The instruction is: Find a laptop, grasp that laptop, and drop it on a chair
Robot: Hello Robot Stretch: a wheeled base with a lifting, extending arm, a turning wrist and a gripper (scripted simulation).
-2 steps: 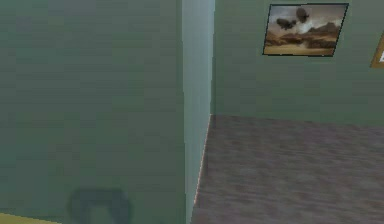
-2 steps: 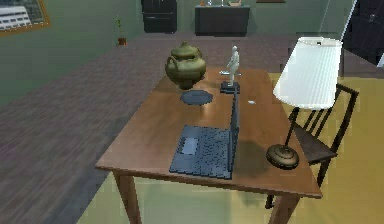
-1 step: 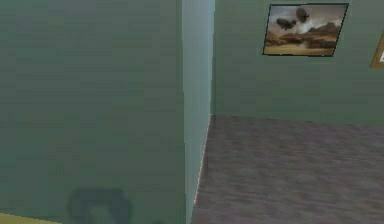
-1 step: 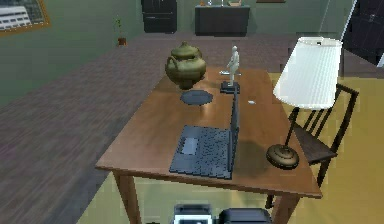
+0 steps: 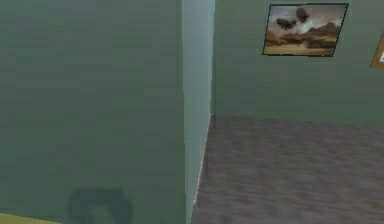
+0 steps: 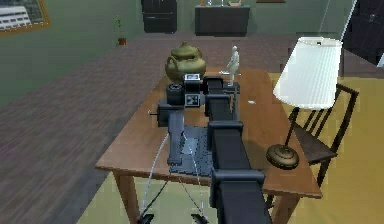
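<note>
One table [image 6: 135,135], one lamp [image 6: 307,72], one chair [image 6: 320,140] — one brass pot [image 6: 186,58].

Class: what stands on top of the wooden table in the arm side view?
A brass-coloured pot, a small white figurine and a white-shaded lamp. The dark arm covers the middle of the table, so what lies under it is hidden.

A furnished home: green walls [image 5: 90,100] with a framed picture [image 5: 305,28], and a wooden table [image 6: 135,140] bearing a shaded lamp [image 6: 308,72], beside a chair [image 6: 312,146].
</note>
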